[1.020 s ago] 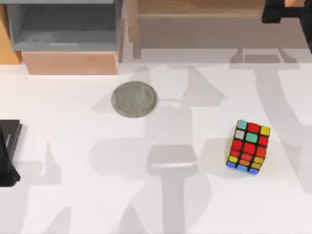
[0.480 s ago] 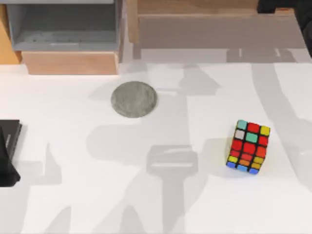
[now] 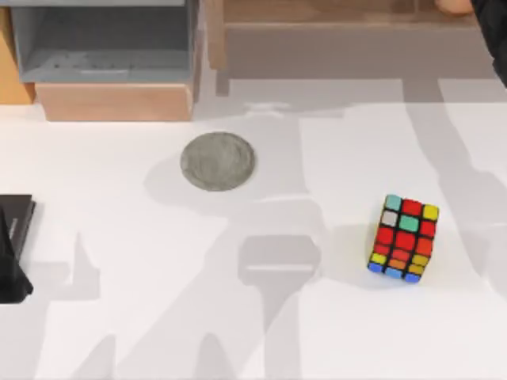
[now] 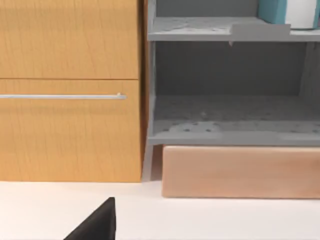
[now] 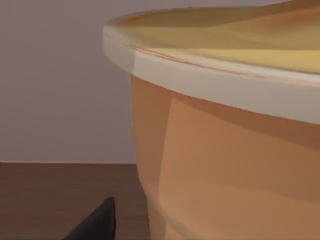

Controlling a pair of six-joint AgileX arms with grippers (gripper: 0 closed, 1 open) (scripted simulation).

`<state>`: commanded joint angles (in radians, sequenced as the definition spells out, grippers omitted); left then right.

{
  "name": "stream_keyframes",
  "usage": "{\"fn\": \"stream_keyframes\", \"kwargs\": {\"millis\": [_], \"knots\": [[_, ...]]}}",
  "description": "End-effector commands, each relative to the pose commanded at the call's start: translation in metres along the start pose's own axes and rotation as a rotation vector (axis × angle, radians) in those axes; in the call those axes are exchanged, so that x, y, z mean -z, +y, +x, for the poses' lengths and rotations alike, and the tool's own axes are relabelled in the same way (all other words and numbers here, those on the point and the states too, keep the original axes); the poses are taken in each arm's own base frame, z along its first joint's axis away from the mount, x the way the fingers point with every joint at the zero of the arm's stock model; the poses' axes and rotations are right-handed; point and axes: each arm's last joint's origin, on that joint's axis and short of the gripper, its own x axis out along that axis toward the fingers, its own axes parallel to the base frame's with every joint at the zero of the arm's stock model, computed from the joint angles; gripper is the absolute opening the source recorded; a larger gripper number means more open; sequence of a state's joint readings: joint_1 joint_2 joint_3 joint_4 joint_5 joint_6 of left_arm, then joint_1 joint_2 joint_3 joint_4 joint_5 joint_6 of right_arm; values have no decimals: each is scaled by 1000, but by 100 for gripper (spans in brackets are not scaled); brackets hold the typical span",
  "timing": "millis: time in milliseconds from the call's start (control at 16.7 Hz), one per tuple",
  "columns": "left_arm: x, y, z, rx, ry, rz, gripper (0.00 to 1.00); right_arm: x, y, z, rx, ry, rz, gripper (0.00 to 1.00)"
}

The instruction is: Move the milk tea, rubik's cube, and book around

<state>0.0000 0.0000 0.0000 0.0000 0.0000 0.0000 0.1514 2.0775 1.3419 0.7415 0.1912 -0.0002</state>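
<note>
So, my left arm (image 3: pixel 12 245) sits parked at the bench's left edge, and I can't tell how its pincer stands. My right arm (image 3: pixel 493 36) is at the far right corner, its wrist camera pressed up close to the milk tea (image 5: pixel 230 150); can't tell if that pincer is clenched. The rubik's cube (image 3: pixel 404 238) stands on the white bench (image 3: pixel 119 317) toward the right, well apart from the grey disc (image 3: pixel 217 161). The book (image 4: pixel 287 12) stands on the grey shelf (image 4: pixel 220 30).

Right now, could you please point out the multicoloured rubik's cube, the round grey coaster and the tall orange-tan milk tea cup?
rubik's cube (image 3: pixel 404 239): top view, upper face.
grey coaster (image 3: pixel 217 161): top view, centre.
milk tea (image 5: pixel 235 170): right wrist view, side wall.
</note>
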Motion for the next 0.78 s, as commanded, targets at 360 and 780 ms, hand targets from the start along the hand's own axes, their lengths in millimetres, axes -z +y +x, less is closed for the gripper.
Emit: {"fn": "stream_keyframes", "kwargs": {"millis": [360, 780], "knots": [[0, 0, 0, 0, 0, 0, 100, 0, 0, 0, 0, 0, 0, 77], [0, 0, 0, 0, 0, 0, 100, 0, 0, 0, 0, 0, 0, 25]]}}
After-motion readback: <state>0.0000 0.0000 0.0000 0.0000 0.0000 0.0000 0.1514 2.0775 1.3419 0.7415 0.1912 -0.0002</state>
